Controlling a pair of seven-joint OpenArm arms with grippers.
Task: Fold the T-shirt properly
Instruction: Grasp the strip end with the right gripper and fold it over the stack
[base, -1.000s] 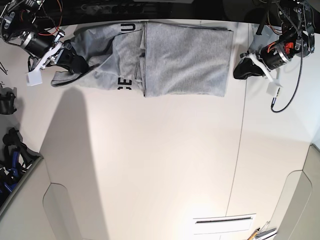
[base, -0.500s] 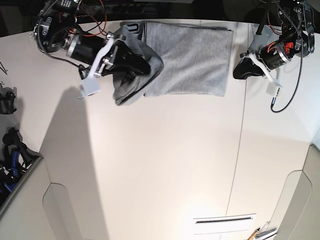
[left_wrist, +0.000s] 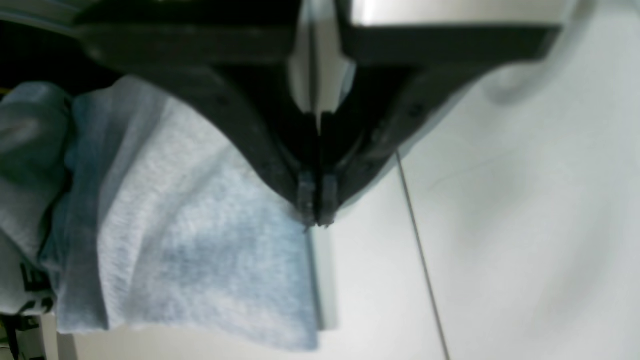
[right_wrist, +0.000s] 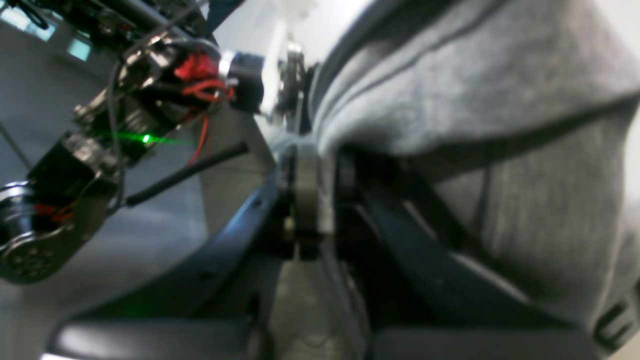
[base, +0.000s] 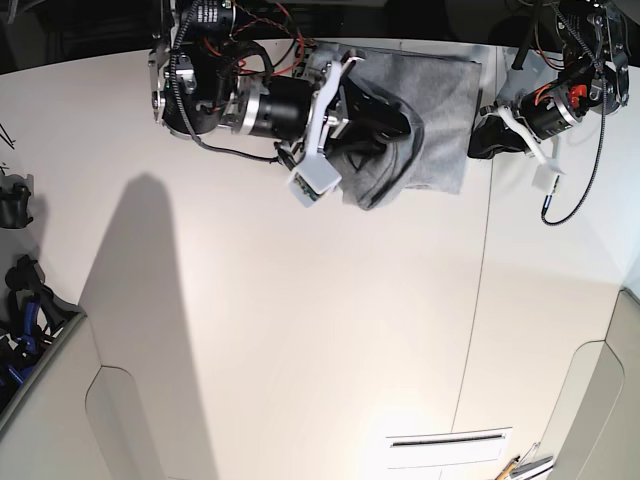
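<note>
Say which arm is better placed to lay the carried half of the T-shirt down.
Right, probably: the right gripper is shut on the T-shirt, fabric draped over it. The left gripper is shut at the shirt's edge, holding nothing.

No legible text, brand, number or sign found in any view. Dark lettering noted at the lower left edge of the T-shirt (left_wrist: 190, 240) in the left wrist view (one blocky stroke group, too blurred and cropped to read). Nothing readable on the shirt in the base or right wrist views, dark lettering only partly in view at the lower right of the latter. Small white plate with dark lines near the bottom edge of the table (base: 300, 350) in the base view: no characters resolvable.
</note>
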